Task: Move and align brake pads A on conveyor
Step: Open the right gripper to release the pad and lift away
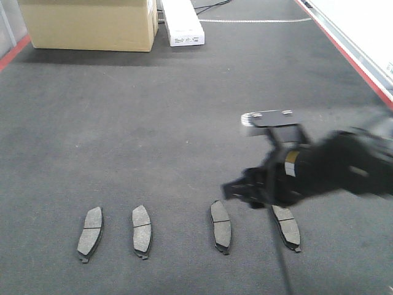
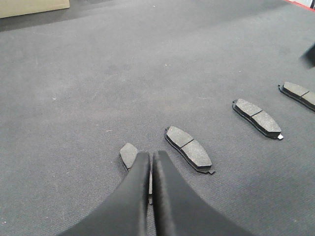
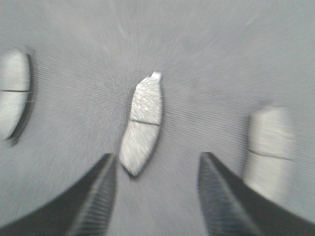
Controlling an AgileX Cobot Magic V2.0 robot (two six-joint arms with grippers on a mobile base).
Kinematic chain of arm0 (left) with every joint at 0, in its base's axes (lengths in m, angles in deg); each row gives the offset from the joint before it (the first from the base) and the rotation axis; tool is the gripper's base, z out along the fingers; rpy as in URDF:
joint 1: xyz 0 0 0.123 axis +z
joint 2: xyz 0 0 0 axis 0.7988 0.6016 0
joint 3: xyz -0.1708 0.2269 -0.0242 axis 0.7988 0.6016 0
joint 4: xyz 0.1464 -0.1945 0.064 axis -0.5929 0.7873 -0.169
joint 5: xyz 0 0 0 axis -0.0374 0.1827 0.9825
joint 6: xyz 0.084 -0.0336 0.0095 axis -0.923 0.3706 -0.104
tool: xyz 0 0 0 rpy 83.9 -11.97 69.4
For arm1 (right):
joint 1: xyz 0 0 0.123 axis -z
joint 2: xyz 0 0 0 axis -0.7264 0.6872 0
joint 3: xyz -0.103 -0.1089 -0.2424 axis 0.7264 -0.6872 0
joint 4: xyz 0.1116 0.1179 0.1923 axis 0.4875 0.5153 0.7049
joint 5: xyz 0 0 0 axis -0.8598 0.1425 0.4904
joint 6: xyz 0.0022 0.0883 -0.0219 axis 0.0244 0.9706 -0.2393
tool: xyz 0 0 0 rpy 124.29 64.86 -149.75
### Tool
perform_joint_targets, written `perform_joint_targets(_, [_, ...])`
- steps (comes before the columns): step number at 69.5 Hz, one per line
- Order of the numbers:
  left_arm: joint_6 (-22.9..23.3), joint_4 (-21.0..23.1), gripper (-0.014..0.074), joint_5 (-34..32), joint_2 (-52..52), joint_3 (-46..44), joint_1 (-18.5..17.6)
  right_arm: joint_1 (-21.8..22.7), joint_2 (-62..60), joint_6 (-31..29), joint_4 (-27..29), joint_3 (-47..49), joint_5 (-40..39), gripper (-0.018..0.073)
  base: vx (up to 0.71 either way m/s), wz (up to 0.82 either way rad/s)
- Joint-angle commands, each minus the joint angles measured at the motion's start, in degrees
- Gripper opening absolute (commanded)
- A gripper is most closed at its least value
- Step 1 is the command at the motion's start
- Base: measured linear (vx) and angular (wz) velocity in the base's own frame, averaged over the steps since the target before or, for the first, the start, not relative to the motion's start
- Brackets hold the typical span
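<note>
Four brake pads A lie flat in a row on the near part of the dark grey conveyor (image 1: 184, 123): the first pad (image 1: 90, 233), the second pad (image 1: 142, 231), the third pad (image 1: 221, 227) and the fourth pad (image 1: 287, 226). My right gripper (image 1: 238, 192) hovers blurred just above the third and fourth pads. In the right wrist view the right gripper (image 3: 157, 162) is open, with one pad (image 3: 142, 125) lying ahead between its fingers, untouched. My left gripper (image 2: 151, 153) is shut and empty, pointing towards the leftmost pad (image 2: 129, 155), partly hiding it. It is outside the front view.
A cardboard box (image 1: 92, 24) and a long white box (image 1: 182, 23) stand at the far end of the belt. Red stripes mark the right edge (image 1: 350, 55) and the left edge (image 1: 12, 52). A white side panel (image 1: 368, 24) runs along the right.
</note>
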Motion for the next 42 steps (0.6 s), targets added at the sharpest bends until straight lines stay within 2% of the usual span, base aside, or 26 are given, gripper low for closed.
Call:
perform_joint_targets(1, [0.37,-0.03,-0.0006,-4.02,0.42,-1.41,-0.20,0.11,-8.38,-0.20,-2.24,-3.33,-4.02,0.0288,0.00,0.00])
perform_joint_targets(7, [0.37,-0.03,-0.0006,-4.02,0.42,-1.41,-0.20,0.11,-14.66,-0.20,-4.47,-8.50,-6.25,0.0237,0.00,0.00])
perform_joint_targets(23, [0.37,-0.03,-0.0006,-4.02,0.42,-1.41,-0.20,0.11,-33.10,-0.25,-8.60,-19.06,-6.06,0.0102,0.00,0.00])
perform_joint_targets(42, [0.37,-0.03,-0.0006,-4.02,0.42,-1.41,-0.20,0.11,-51.72,-0.25,-8.83,-26.99,-6.59,-0.0009,0.00,0.00])
